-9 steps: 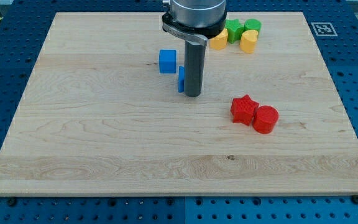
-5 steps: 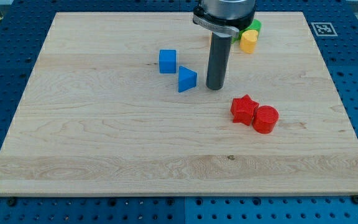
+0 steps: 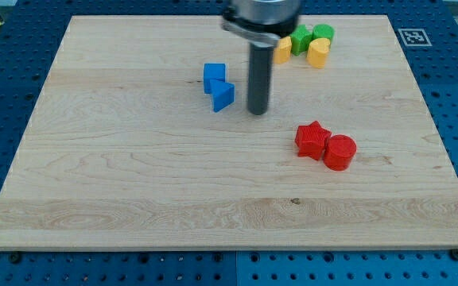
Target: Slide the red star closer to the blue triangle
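Wooden worktop [image 3: 133, 183] on a blue pegboard bench. Notes run from the view's left to the view's right.

Left half of the board: bare wood, nothing standing on it.

Just left of centre, toward the top edge: blue cube [image 3: 214, 75], with the blue triangle [image 3: 223, 96] touching its lower right side. The triangle is the target.

Centre: my tip [image 3: 258, 113] sits on the board just right of the blue triangle, a narrow strip of wood between them. No gripper on this rig, only the plain rod, so nothing opens, closes or holds anything.

Right of centre, mid-board: the red star [image 3: 312, 140], the block to be moved, well apart from the triangle, below and to the right of my tip. A red cylinder [image 3: 340, 152] touches its right side.

Near the top edge, right of the rod: a cluster of two green blocks [image 3: 311, 36] and two yellow blocks [image 3: 318, 52], one yellow partly hidden behind the rod; shapes unclear.

Risks, as I judge them:
- Tip stands between star and triangle, on the wrong side for pushing; any drift leftward would knock the triangle and cube farther away.
- Getting behind the star means rounding the red cylinder; a push through it would drag both, or spin the star off line.
- An off-centre shove could send the star wide of the triangle.
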Available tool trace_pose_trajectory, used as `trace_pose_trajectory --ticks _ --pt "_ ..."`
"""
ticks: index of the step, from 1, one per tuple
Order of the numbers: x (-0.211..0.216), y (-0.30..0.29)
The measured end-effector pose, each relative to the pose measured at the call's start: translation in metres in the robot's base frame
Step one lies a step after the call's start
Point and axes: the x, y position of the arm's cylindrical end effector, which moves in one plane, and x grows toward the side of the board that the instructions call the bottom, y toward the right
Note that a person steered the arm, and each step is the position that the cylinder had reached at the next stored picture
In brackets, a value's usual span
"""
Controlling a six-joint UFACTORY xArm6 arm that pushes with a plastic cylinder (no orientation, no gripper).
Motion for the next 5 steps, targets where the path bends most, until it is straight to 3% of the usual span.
trace_pose_trajectory --ticks 1,2,5 --pt "0.000 0.062" --pt "0.031 0.110" --pt "0.080 0.088"
